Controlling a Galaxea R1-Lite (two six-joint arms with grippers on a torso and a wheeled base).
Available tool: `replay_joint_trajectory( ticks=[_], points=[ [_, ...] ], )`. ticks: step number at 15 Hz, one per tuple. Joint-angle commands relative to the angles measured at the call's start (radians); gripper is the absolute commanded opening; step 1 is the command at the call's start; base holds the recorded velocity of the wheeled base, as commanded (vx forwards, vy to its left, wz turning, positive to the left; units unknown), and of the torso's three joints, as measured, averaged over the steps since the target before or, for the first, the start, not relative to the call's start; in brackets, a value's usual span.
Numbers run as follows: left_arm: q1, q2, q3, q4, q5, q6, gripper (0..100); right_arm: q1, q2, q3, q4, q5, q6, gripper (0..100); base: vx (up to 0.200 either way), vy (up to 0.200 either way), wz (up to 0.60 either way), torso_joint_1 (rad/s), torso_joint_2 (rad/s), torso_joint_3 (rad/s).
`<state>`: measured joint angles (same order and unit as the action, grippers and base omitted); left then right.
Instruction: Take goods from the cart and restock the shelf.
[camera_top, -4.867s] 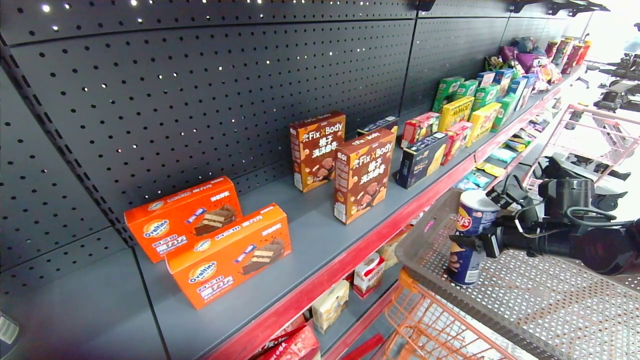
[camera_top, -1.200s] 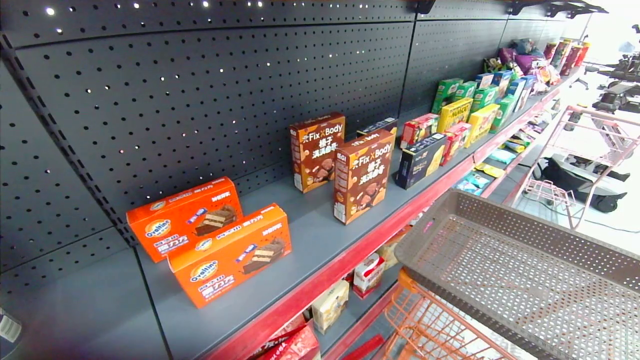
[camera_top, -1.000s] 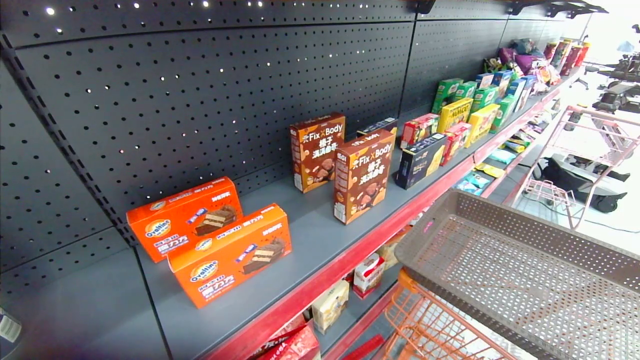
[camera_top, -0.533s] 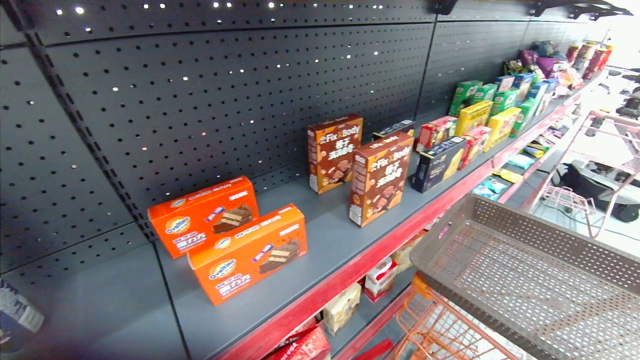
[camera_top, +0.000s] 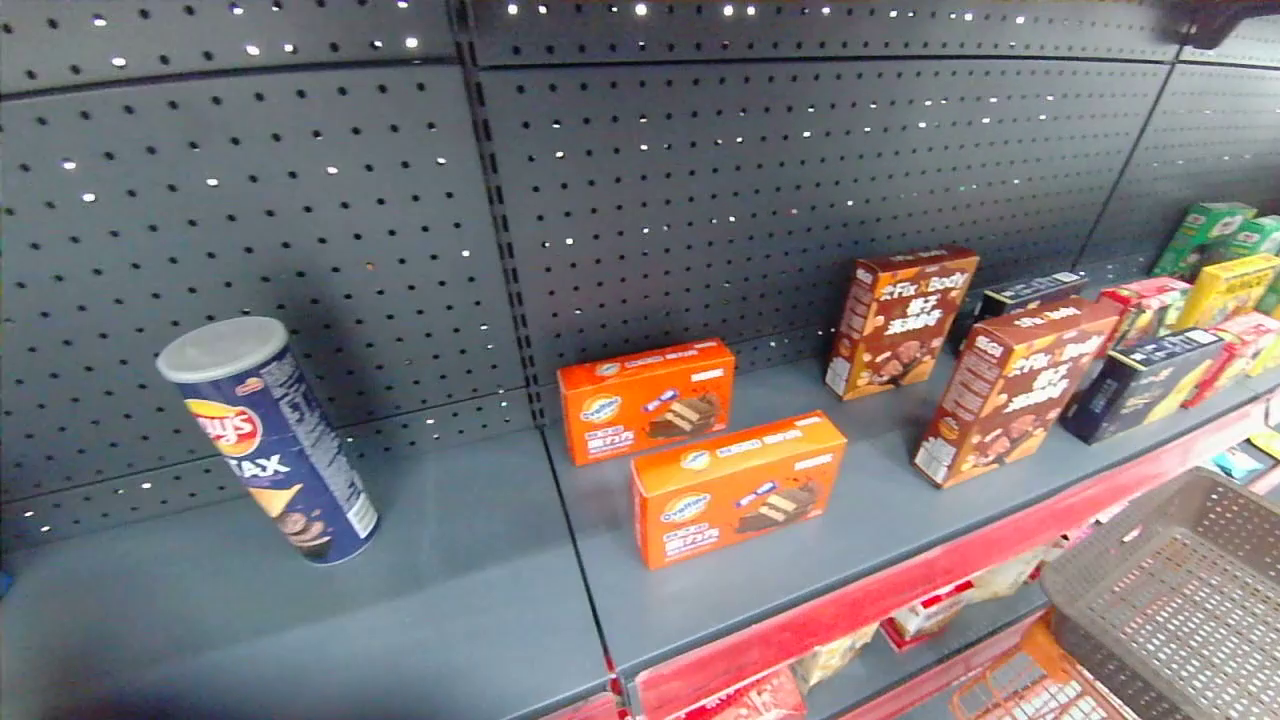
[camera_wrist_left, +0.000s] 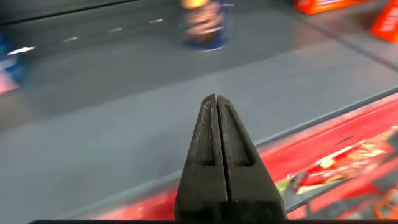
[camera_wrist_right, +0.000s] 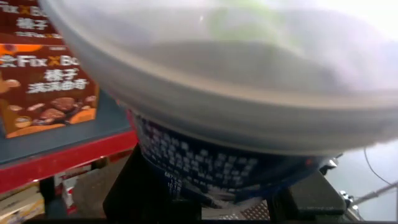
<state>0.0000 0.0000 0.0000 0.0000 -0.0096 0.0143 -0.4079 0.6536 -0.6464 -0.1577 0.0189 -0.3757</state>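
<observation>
Currently, right end effector (camera_wrist_right: 224, 196) grips a can (camera_wrist_right: 205, 165); left end effector (camera_wrist_left: 216, 101) closed, near the shelf (camera_wrist_left: 124, 137) edge.

On the shelf (camera_top: 480, 610) the chip can (camera_top: 268, 440) stands left of the nearer wafer box (camera_top: 738, 488).

I am facing a dark pegboard panel (camera_top: 750, 170), tiny points of light shining through its holes, a slotted post (camera_top: 492, 200) running down it, a grey shelf board (camera_top: 470, 590) lying beneath, a red front edge (camera_top: 880, 600) running along it, lower shelving (camera_top: 870, 672) showing below.
</observation>
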Motion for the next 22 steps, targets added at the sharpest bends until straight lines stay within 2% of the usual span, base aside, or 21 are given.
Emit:
replay_joint_trajectory(
  ticks=[1, 4, 7, 8, 10, 11, 12, 13, 22],
  points=[
    [0.000, 0.000, 0.000, 0.000, -0.001, 0.004, 0, 0.000, -0.003, -0.002, 0.000, -0.001, 0.000, 0, 0.000, 0.000, 0.00, 0.000, 0.00, 0.000],
    [0.000, 0.000, 0.000, -0.002, -0.006, 0.064, 0, -0.002, 0.000, -0.010, 0.000, -0.001, 0.000, 0, 0.000, 0.000, 0.00, 0.000, 0.00, 0.000],
    [0.000, 0.000, 0.000, -0.002, -0.007, 0.061, 0, -0.002, 0.004, -0.015, 0.000, -0.001, 0.000, 0, 0.000, 0.000, 0.00, 0.000, 0.00, 0.000],
    [0.000, 0.000, 0.000, -0.002, -0.007, 0.059, 100, -0.002, 0.009, -0.021, 0.000, -0.001, 0.000, 0, 0.000, 0.000, 0.00, 0.000, 0.00, 0.000],
    [0.000, 0.000, 0.000, 0.000, -0.006, 0.055, 100, -0.002, 0.009, -0.024, 0.000, -0.001, 0.000, 0, 0.000, 0.000, 0.00, 0.000, 0.00, 0.000],
    [0.000, 0.000, 0.000, 0.000, 0.000, 0.043, 100, -0.003, 0.008, -0.022, 0.000, -0.002, 0.000, 0, 0.000, 0.000, 0.00, 0.000, 0.00, 0.000],
    [0.000, 0.000, 0.000, 0.000, -0.001, 0.003, 100, -0.003, 0.008, -0.021, 0.000, -0.004, 0.000, 0, 0.000, 0.000, 0.00, 0.000, 0.00, 0.000],
    [0.000, 0.000, 0.000, 0.000, 0.008, -0.016, 100, -0.003, 0.008, -0.022, 0.000, -0.004, 0.000, 0, 0.000, 0.000, 0.00, 0.000, 0.00, 0.000],
    [0.000, 0.000, 0.000, -0.003, -0.006, 0.012, 100, -0.006, 0.008, -0.026, 0.003, -0.008, -0.012, 0, 0.000, 0.000, 0.00, 0.000, 0.00, 0.000]
  ],
)
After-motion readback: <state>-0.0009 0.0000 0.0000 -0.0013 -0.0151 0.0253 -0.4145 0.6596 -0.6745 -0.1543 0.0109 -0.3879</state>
